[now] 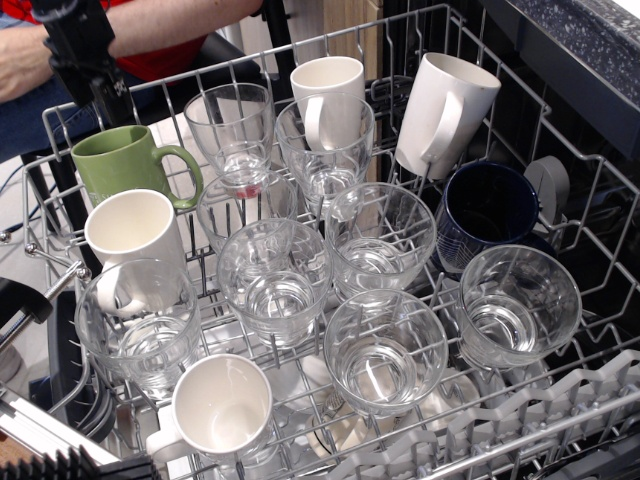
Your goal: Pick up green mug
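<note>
Gripper (100, 95) hangs at the rack's far left corner, a black, blocky body angled down and to the right, its tip just above and behind the green mug (125, 163); whether its jaws are parted or closed cannot be told, since they blur into one dark mass. It touches nothing visible.

The mug sits at the far left of the rack (560, 150), roughly upright with the mouth facing up and the loop handle toward the right. Its glaze is olive-green and glossy.

Just in front of it lies a cream mug (135, 232), smooth and matte. Two more cream mugs (330, 90) stand along the far edge, and another rests near the near edge, mouth up. A navy mug (485, 215) lies toward the right edge. Clear glass tumblers (275, 278), round and thick-walled, fill the middle. The rack is grey coated wire in a grid.
</note>
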Motion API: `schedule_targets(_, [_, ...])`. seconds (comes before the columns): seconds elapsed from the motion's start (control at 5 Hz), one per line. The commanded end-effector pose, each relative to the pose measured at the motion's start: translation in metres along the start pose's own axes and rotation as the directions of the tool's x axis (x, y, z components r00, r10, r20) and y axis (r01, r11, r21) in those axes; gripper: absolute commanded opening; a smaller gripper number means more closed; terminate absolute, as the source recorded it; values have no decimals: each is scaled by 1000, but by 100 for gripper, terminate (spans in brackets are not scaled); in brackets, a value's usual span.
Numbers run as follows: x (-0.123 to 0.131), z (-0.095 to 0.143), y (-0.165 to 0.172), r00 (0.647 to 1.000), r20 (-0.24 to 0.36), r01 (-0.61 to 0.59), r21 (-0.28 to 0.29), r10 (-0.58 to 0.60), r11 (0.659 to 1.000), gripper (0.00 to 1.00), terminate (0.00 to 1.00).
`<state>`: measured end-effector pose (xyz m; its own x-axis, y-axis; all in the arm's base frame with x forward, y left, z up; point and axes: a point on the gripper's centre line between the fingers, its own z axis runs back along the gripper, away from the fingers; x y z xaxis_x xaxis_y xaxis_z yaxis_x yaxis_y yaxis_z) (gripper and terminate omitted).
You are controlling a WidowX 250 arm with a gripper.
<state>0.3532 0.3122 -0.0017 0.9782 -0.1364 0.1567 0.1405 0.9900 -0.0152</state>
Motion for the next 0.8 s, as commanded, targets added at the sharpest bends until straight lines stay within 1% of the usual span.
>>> schedule_targets(0.0, [-3, 2, -2, 1000, 24, 11, 32, -12, 999, 100, 0])
schedule_targets(0.2, [-12, -14, -3, 1000, -12, 15, 72, -15, 997, 100, 0])
schedule_targets(0.4, [-1, -31, 8, 1000, 6, 17, 87, -17, 996, 100, 0])
schedule_targets(0.6, [-9, -36, 3, 1000, 12, 9, 103, -10, 995, 100, 0])
